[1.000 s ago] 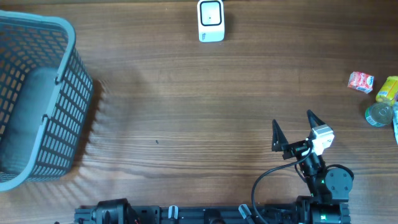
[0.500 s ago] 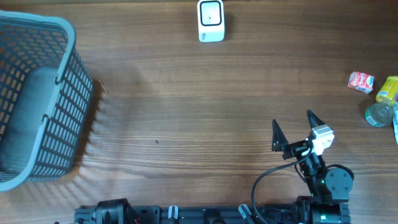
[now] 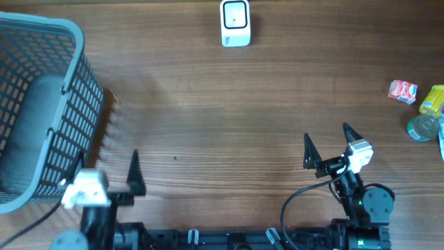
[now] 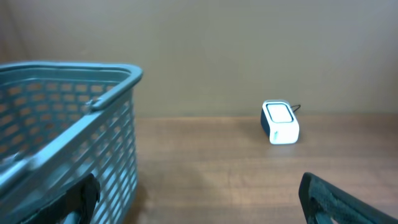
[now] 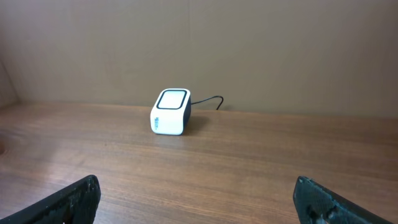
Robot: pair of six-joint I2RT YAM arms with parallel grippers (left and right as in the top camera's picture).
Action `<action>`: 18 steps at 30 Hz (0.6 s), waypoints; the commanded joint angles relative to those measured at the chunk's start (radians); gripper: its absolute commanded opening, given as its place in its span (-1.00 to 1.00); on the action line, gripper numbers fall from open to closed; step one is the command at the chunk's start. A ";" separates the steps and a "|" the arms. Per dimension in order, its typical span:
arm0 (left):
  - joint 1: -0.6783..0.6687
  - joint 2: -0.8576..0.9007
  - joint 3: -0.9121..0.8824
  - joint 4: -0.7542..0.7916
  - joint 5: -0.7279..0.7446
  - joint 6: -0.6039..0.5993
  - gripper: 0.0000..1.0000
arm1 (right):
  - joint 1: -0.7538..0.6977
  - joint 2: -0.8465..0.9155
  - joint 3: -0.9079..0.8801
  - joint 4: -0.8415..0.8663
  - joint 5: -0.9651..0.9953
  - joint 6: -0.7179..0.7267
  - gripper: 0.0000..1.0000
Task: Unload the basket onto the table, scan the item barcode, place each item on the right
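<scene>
The white barcode scanner (image 3: pixel 235 23) stands at the table's far edge; it also shows in the left wrist view (image 4: pixel 280 121) and the right wrist view (image 5: pixel 171 112). Three small items lie at the right edge: a red packet (image 3: pixel 402 91), a yellow packet (image 3: pixel 432 99) and a can (image 3: pixel 423 128). My right gripper (image 3: pixel 326 133) is open and empty near the front, well left of those items. My left gripper (image 3: pixel 107 167) is open and empty at the front left, its left finger (image 4: pixel 81 196) close to the basket's wall.
A large grey mesh basket (image 3: pixel 69 31) fills the left side of the table, close beside my left gripper (image 4: pixel 199 199). The scanner's cable (image 5: pixel 208 99) trails off behind it. Bare wood lies between my right gripper (image 5: pixel 196 196) and the scanner.
My left arm has come into the overhead view at the front left, beside the basket. The right arm and the items have not moved.
</scene>
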 commanded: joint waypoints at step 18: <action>-0.063 -0.021 -0.519 0.330 -0.001 0.014 1.00 | 0.006 -0.006 -0.001 0.003 0.013 -0.003 1.00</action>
